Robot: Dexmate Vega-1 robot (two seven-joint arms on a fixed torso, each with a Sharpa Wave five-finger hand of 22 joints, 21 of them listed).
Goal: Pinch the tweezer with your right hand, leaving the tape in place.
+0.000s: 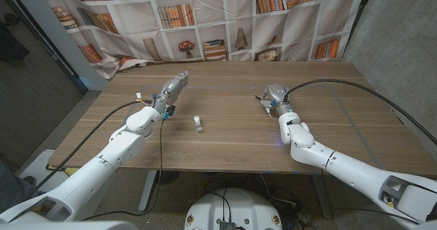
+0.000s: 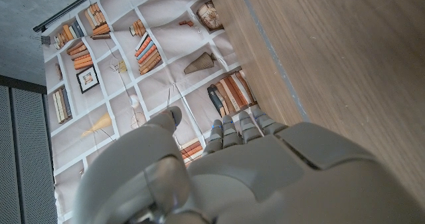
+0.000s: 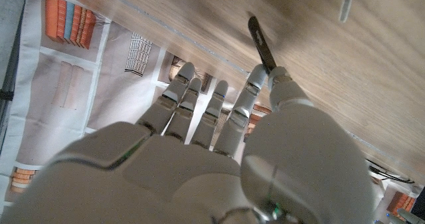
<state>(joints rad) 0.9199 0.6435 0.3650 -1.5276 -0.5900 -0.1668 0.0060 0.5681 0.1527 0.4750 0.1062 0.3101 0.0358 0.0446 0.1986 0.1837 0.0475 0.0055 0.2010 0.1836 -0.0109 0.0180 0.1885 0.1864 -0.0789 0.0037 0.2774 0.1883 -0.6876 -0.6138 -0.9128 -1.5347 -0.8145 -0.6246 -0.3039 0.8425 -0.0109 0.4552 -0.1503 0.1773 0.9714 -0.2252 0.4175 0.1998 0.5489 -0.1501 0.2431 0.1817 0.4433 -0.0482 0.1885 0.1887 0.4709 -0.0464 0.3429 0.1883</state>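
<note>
A: Where is the tweezer (image 3: 261, 43)?

B: In the right wrist view it is a thin dark strip pinched between the thumb and a finger of the right hand (image 3: 219, 157), its free end pointing out over the wooden table (image 1: 225, 138); the other fingers (image 3: 179, 94) reach out alongside it, slightly apart.

A: And from the head view?

B: The right hand (image 1: 274, 95) sits right of the table's middle, toward the far side; the tweezer is too small to make out there, so I rely on the wrist picture.

A: The tape?

B: A small white piece (image 1: 197, 124) lies on the table near the centre, between the two arms, well apart from the right hand; it is probably the tape, though it is tiny in that view; a pale strip (image 3: 346, 2) also shows on the wood in the right wrist view.

A: The left hand?

B: The left hand (image 1: 172, 87) is stretched toward the far left of the table, fingers extended, holding nothing; in its own wrist view the fingers (image 2: 239, 127) point at the bookshelf-print backdrop (image 2: 133, 64) beyond the table edge.
</note>
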